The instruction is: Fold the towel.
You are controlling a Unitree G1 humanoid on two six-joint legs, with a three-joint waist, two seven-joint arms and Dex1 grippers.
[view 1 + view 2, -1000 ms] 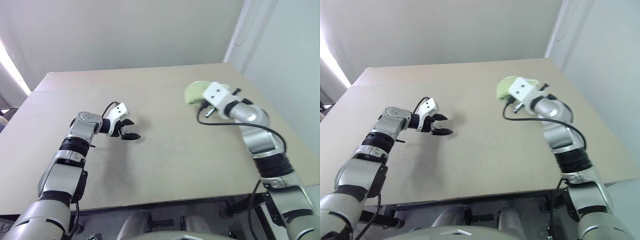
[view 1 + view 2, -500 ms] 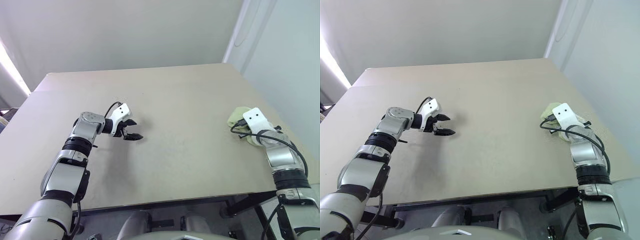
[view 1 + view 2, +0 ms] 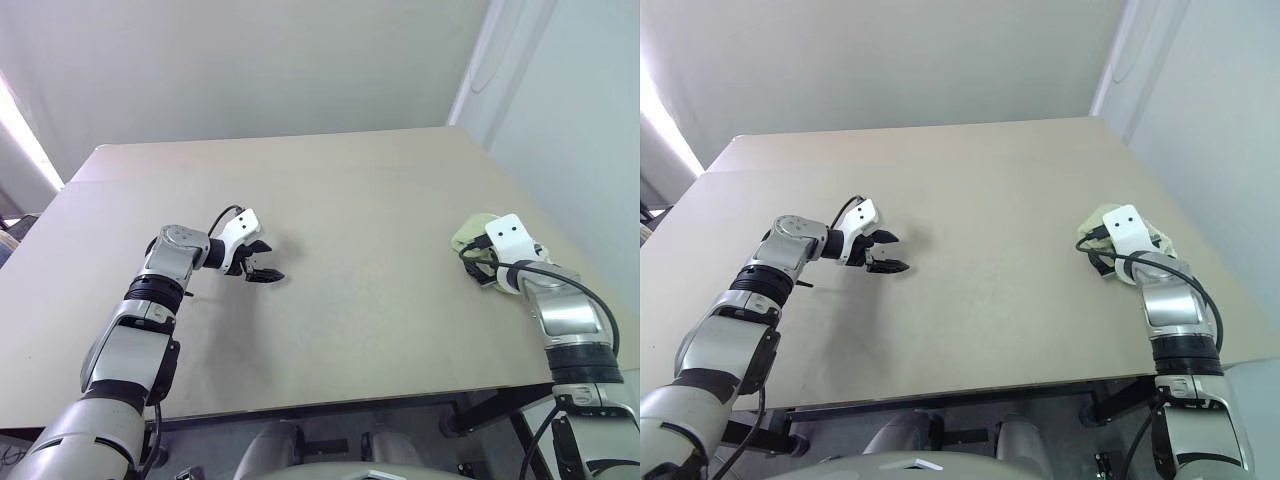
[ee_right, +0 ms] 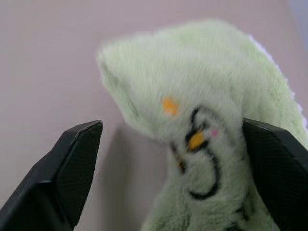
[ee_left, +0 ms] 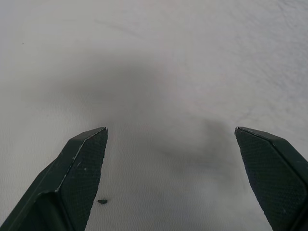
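The towel (image 3: 470, 232) sits bunched in a small lime-green heap at the far right of the desk (image 3: 350, 300), close to the right edge, and the right gripper (image 4: 168, 159) is right on top of it. Its jaws stand wide apart, one finger on bare desk to one side, the other beside the cloth, nothing pinched between them: released, not grasping. From the wrist view the pile rises straight ahead of those fingers, a dark embroidered mark with orange dots facing the camera.

Over on the left, the left gripper (image 3: 262, 272) hovers above bare desk, jaws spread, empty, well apart from the towel with about a third of the desk's width between them. So the right arm is plainly the nearer one; the left would have to cross the desk to join in.

The hard part: the towel is crumpled, so I cannot tell which way its long axis runs, nor where a corner or the white edging lies. The right wrist covers much of the heap in the head views, and whether the fingers touch the cloth is unclear.
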